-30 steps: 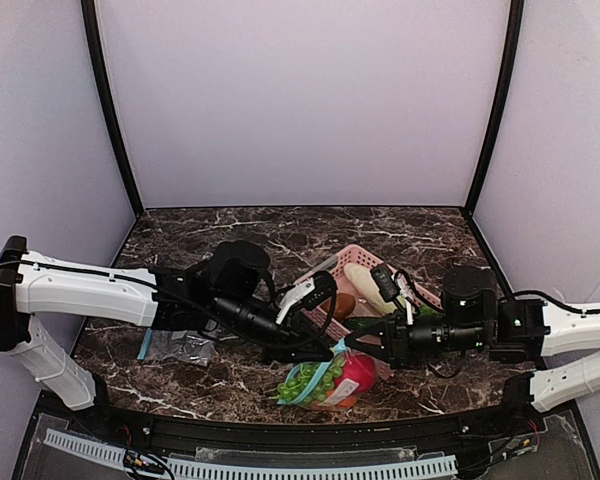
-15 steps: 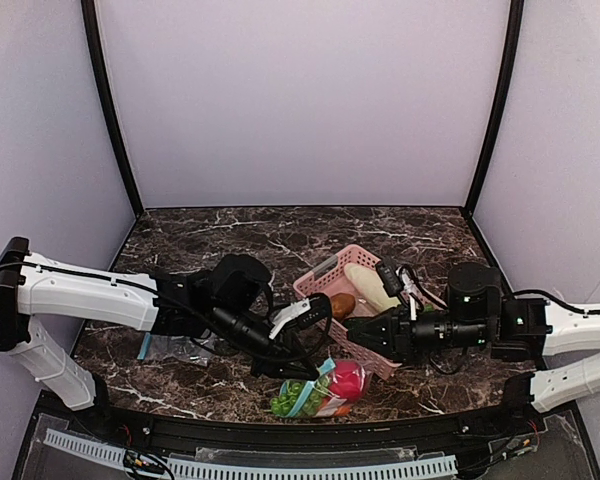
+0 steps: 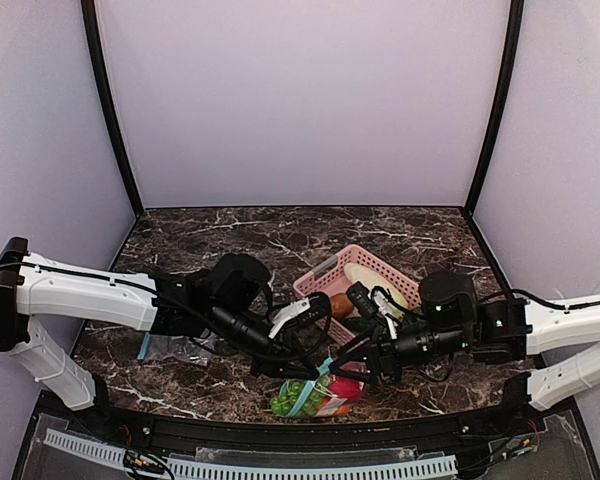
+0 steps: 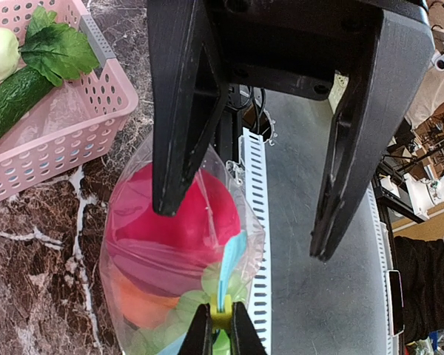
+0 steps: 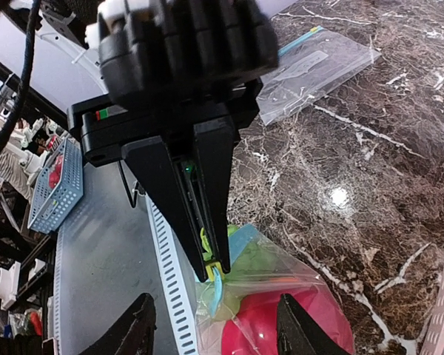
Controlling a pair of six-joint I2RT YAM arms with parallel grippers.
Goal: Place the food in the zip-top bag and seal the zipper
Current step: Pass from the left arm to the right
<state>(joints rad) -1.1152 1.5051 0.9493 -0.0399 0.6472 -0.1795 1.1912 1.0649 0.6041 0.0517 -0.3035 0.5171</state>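
The zip-top bag (image 3: 315, 395) lies near the table's front edge with the food inside: a red fruit (image 4: 179, 225), an orange fruit (image 4: 142, 303) and green grapes (image 4: 183, 325). My left gripper (image 4: 220, 336) is shut on the yellow-green slider of the light blue zipper (image 4: 231, 262), as the right wrist view also shows on the bag (image 5: 296, 296). My right gripper (image 5: 216, 336) is open and straddles the bag's top. One of its fingers (image 4: 177, 111) hangs over the red fruit and the other stands off past the table's edge, with nothing between them.
A pink basket (image 3: 325, 268) with a cucumber (image 4: 15, 96), a leaf and a pale vegetable stands just behind the bag. A second, flat clear bag (image 5: 318, 63) lies on the marble to the left (image 3: 175, 345). The slotted front rail (image 4: 255, 222) runs right beside the filled bag.
My right gripper has opened and let go of the bag, drew back, then came left over it again. The bag sank lower toward the front edge. The left gripper kept its hold.
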